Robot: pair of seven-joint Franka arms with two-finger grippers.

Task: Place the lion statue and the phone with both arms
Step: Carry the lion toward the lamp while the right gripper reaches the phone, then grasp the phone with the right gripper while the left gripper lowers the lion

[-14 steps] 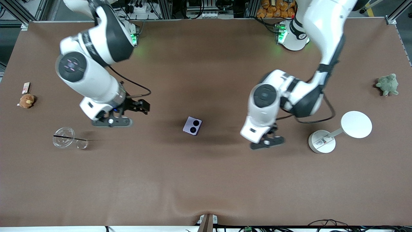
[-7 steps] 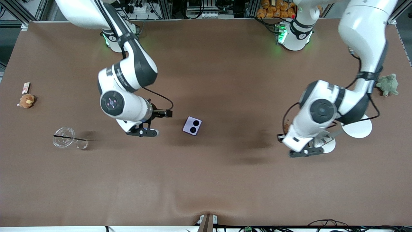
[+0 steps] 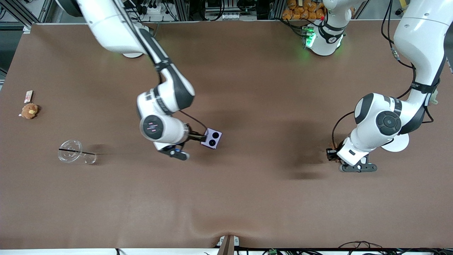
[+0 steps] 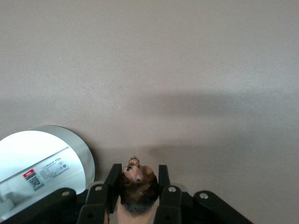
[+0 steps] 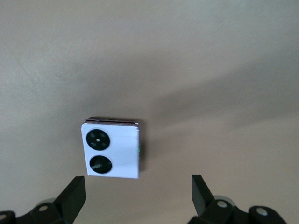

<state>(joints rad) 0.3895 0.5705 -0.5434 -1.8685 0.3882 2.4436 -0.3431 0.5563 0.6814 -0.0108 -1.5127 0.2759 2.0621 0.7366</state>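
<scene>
The pale-lavender phone [image 3: 211, 138] lies flat near the table's middle, its two black camera circles up. My right gripper [image 3: 198, 137] is low beside it on the right arm's side. In the right wrist view it is open [image 5: 138, 191], with the phone [image 5: 112, 149] just ahead of the fingertips and apart from them. My left gripper [image 3: 331, 153] hangs low over the table toward the left arm's end. It is shut on the orange-brown lion statue [image 4: 137, 184], which is pinched between both fingers.
A white disc stand [image 3: 396, 145] sits beside the left gripper, partly hidden by the arm; its base shows in the left wrist view [image 4: 42, 158]. A tan plush toy [image 3: 29, 111], a small card [image 3: 28, 95] and a clear lid [image 3: 72, 148] lie at the right arm's end.
My right gripper has come down and across toward the phone. My left gripper has carried the lion statue toward the left arm's end, next to the white stand.
</scene>
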